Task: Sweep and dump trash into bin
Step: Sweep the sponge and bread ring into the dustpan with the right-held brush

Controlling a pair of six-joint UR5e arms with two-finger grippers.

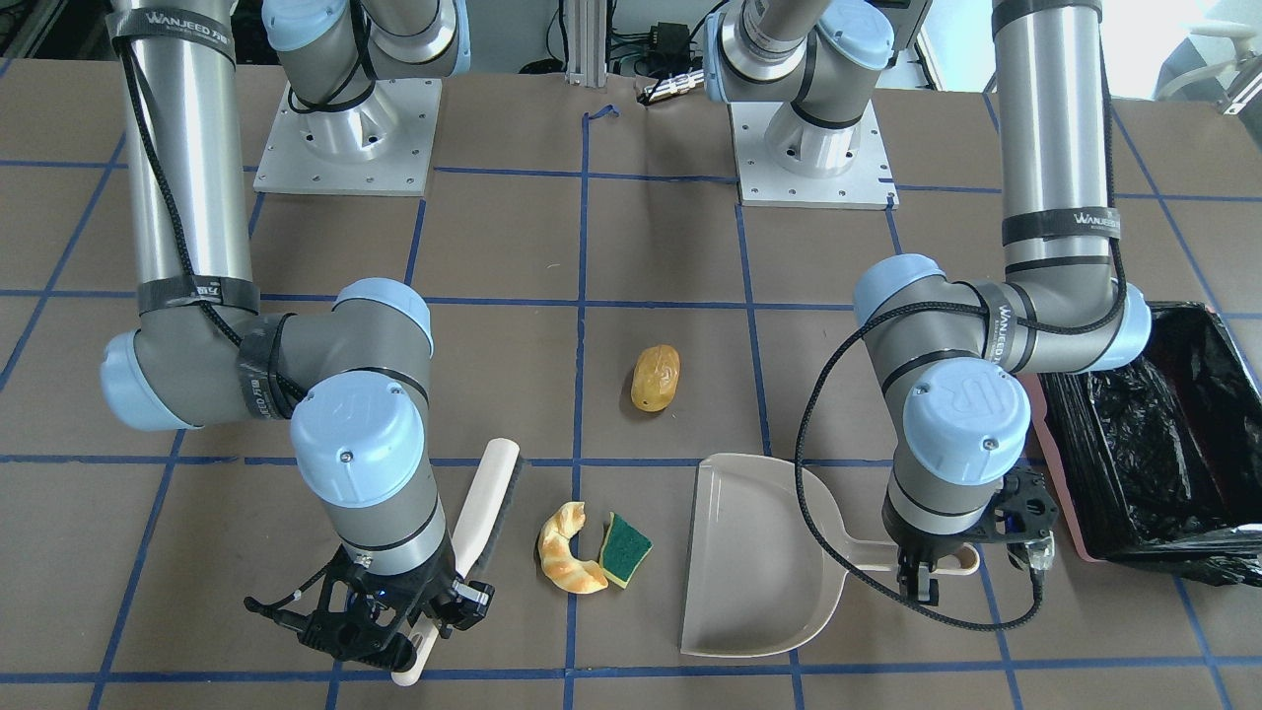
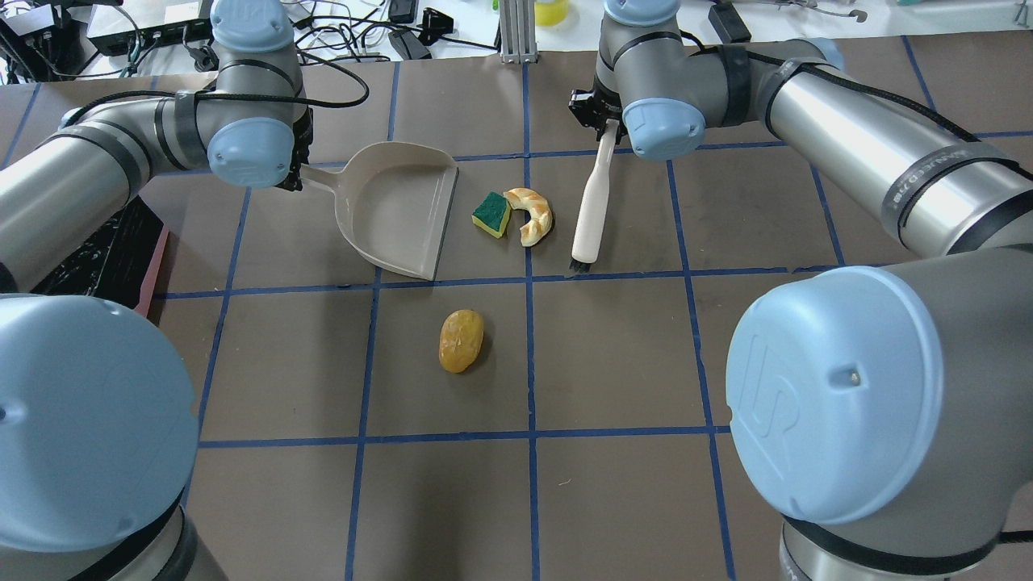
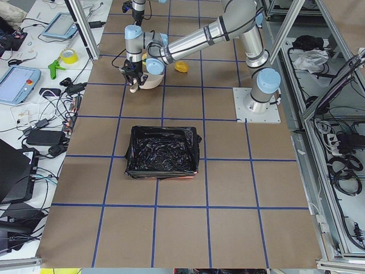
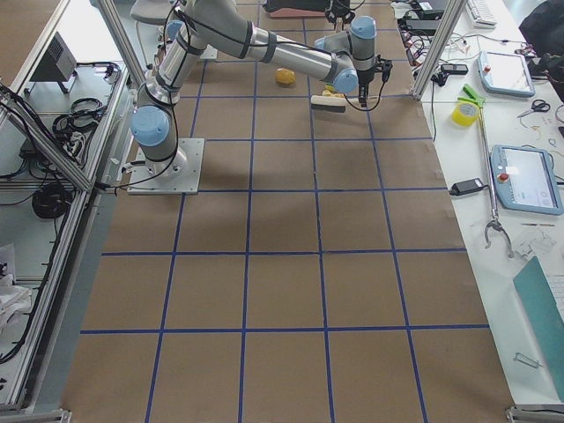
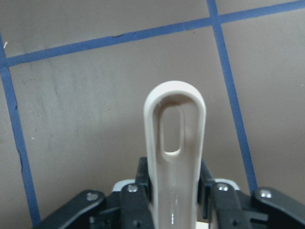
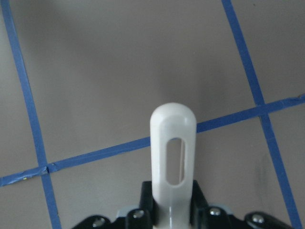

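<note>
The potato lies alone on the brown table. The croissant (image 1: 567,548) and the sponge piece (image 1: 626,549) lie touching each other between the white brush (image 1: 483,513) and the beige dustpan (image 1: 759,562). My left gripper (image 1: 922,577) is shut on the dustpan handle (image 5: 175,143), and the pan rests flat with its mouth toward the sponge. My right gripper (image 1: 414,631) is shut on the brush handle (image 6: 173,152); the bristles touch the table beside the croissant. The pink bin (image 1: 1057,483) with its black bag stands beyond my left arm.
Blue tape lines grid the table. The two arm bases (image 1: 345,138) stand at the robot's side of the table. The bin also shows in the exterior left view (image 3: 162,151). Monitors, tape and cables lie on side benches off the table.
</note>
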